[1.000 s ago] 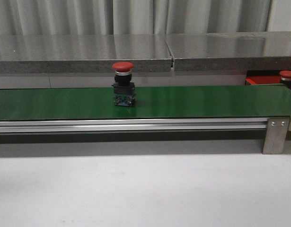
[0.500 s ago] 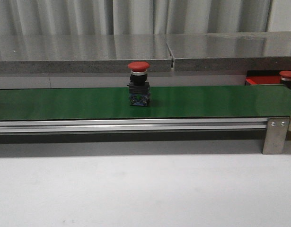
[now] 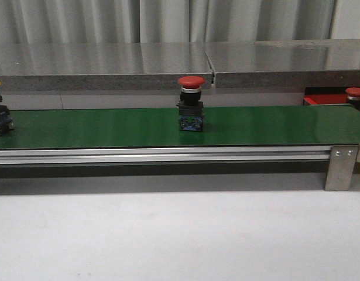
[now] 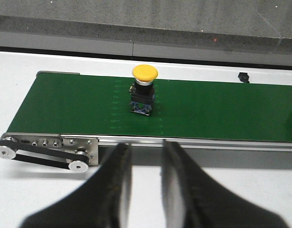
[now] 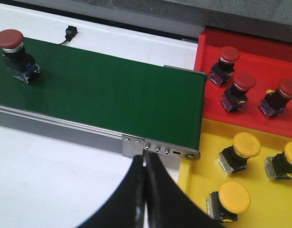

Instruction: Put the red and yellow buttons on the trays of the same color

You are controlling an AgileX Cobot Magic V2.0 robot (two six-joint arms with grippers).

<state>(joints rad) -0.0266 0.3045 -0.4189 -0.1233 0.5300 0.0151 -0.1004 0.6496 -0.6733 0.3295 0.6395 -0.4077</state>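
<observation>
On the green belt (image 3: 109, 127), front view, one red button (image 3: 191, 103) stands unpicked. Left wrist: left pincer (image 4: 143, 159) narrowly apart, empty, near a yellow button (image 4: 144, 90). Right wrist: right pincer (image 5: 145, 178) closed, empty; red tray (image 5: 259, 114) and yellow tray (image 5: 195, 183) each hold three.

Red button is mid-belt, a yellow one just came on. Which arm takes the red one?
Probably right. The red button is upright on the conveyor belt, in its wrist view with the red tray. The left pincer faces the yellow button.
</observation>
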